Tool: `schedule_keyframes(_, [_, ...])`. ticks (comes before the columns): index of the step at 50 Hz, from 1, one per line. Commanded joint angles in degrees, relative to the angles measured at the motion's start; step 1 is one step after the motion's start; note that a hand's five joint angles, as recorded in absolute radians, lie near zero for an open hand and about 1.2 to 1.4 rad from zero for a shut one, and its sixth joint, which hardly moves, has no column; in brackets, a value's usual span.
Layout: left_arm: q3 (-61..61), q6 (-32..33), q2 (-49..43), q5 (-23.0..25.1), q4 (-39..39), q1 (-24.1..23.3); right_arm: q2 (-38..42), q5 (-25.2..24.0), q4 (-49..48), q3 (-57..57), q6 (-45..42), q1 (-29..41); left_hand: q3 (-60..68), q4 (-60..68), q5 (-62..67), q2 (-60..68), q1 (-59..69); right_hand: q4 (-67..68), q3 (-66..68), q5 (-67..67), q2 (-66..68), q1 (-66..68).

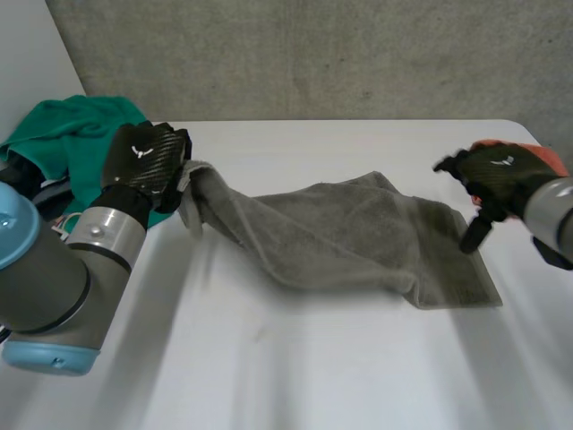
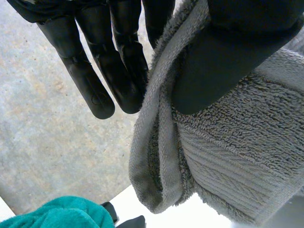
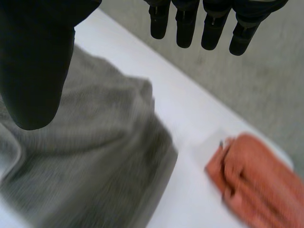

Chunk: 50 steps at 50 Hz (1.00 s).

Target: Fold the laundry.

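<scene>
Concrete wall, white tabletop. Crumpled grey terry towel lies mid-tabletop; left hand pinches its lifted left corner under thumb. Right hand hovers empty, fingers spread, over right edge. Step, prob.: spreading flat; next, right hand needs corner grip.

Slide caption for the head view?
Left hand holds up one corner of the towel; right hand open over the other end.

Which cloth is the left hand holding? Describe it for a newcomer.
On the white table, spread across the middle, is the grey towel, one end pinched in the left hand. Its neighbours are a green cloth and an orange cloth; only this one is grey.
</scene>
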Motion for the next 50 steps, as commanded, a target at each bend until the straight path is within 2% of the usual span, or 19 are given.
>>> schedule_keyframes(1, [-2.03,0.0,2.44,2.64,-0.09,0.16,0.41,-1.53,3.17,4.66,0.2,-5.54,11.54,11.15,13.5,11.4,17.63,2.37,2.3,1.52,1.85,1.13])
schedule_keyframes(7, [-1.94,0.0,2.88,3.0,0.0,0.51,-0.03,-3.99,-8.86,15.99,-1.46,-7.13,11.54,11.15,13.5,11.4,17.63,11.79,11.72,10.94,11.27,10.54])
schedule_keyframes(9, [-1.77,-0.09,2.97,3.0,0.0,0.51,0.23,-5.39,-14.38,20.38,-3.12,-7.83,11.54,11.15,13.5,11.4,17.63,21.5,21.42,20.65,20.98,20.25])
schedule_keyframes(11, [-1.68,-0.09,2.97,3.0,0.09,0.6,0.23,-6.45,-17.74,22.85,-4.97,-8.62,11.54,11.15,13.5,11.4,17.63,25.08,25.01,24.23,24.56,23.84])
schedule_keyframes(17, [-1.5,-0.09,2.88,3.09,0.18,0.69,2.24,-11.8,-27.5,29.36,-11.38,-10.91,11.54,11.15,13.5,11.4,17.63,24.94,24.86,24.09,24.42,23.69])
schedule_keyframes(34, [-1.41,-0.27,2.35,3.09,0.53,1.21,9.98,-12.43,-35.6,27.35,-13.68,-11.0,11.54,11.15,13.5,11.4,17.63,28.45,28.38,27.6,27.93,27.21])
schedule_keyframes(50, [-1.59,-0.36,2.27,4.23,0.62,1.48,13.94,-12.08,-37.36,24.27,-15.53,-10.56,11.54,11.15,13.5,11.4,17.63,36.03,35.95,35.18,35.51,34.78])
